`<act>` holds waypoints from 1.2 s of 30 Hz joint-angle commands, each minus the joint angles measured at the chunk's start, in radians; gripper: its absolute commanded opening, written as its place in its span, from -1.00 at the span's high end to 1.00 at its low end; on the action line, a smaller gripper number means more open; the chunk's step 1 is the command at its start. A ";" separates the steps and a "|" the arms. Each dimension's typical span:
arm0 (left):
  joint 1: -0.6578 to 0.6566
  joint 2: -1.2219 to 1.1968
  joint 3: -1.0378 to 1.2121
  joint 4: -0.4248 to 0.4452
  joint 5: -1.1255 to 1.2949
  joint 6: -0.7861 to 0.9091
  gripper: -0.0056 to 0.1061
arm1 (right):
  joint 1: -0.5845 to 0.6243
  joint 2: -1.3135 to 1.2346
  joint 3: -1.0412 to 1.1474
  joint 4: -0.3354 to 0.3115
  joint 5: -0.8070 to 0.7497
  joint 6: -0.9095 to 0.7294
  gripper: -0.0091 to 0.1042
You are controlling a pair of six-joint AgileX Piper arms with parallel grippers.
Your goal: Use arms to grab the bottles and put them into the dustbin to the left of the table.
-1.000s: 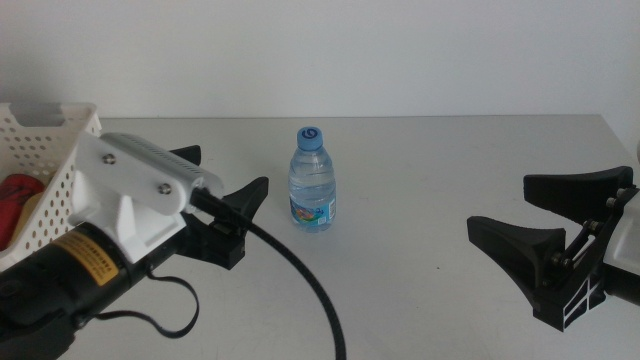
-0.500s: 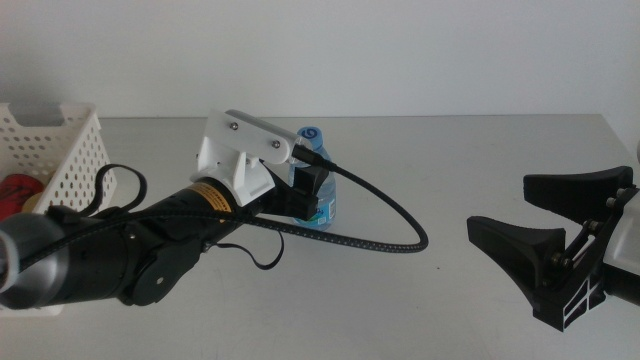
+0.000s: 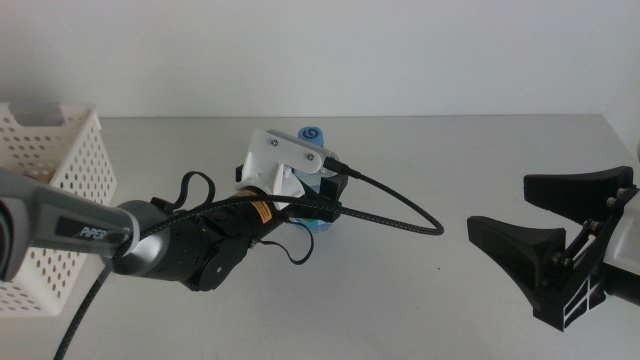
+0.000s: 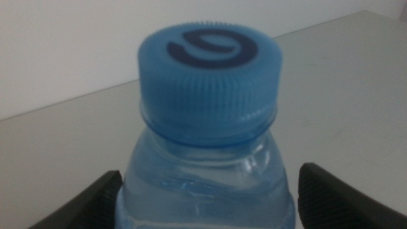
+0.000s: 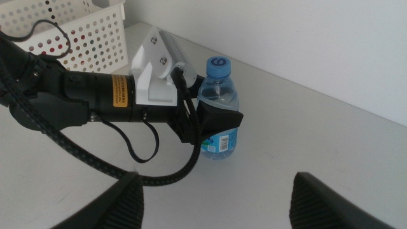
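A clear water bottle (image 3: pixel 312 134) with a blue cap stands upright near the middle of the table (image 3: pixel 450 160). My left gripper (image 3: pixel 325 195) has reached in from the left and is open, with one dark jaw on each side of the bottle's body. The left wrist view shows the bottle (image 4: pixel 210 76) filling the gap between both jaw tips. From the right wrist view, the bottle (image 5: pixel 219 89) is partly covered by the left gripper (image 5: pixel 213 121). My right gripper (image 3: pixel 550 240) waits open at the right edge, away from the bottle. The white perforated dustbin (image 3: pixel 60 160) stands at far left.
A thick black cable (image 3: pixel 400 215) loops from the left arm over the table just right of the bottle. Something red shows through the holes of the dustbin (image 5: pixel 70 32). A white wall runs behind the table's far edge.
The left arm has swung right from beside the dustbin to the bottle, and its jaws now straddle it. The bottle and the right gripper have not moved.
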State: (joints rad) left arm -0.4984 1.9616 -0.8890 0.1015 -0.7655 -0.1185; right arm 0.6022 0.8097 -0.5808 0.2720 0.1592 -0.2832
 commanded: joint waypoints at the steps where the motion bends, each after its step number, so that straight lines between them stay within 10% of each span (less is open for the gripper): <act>1: 0.002 -0.020 -0.041 -0.027 -0.110 -0.011 -0.68 | 0.000 -0.006 -0.038 -0.005 -0.074 -0.005 -0.19; 13: 0.005 -0.308 -0.060 0.001 0.331 0.009 0.93 | 0.000 -0.006 -0.038 -0.005 -0.074 -0.005 -0.19; 21: 0.088 -0.502 -0.338 -0.035 0.963 0.023 0.93 | 0.000 -0.006 -0.038 -0.005 -0.074 -0.005 -0.19; 36: 0.769 -0.408 -0.711 -0.236 1.731 0.421 0.93 | 0.000 -0.006 -0.038 -0.005 -0.073 -0.005 -0.19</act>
State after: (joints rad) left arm 0.2374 1.5786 -1.5581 -0.0963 1.0026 0.2988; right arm 0.6022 0.8097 -0.5808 0.2717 0.1592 -0.2832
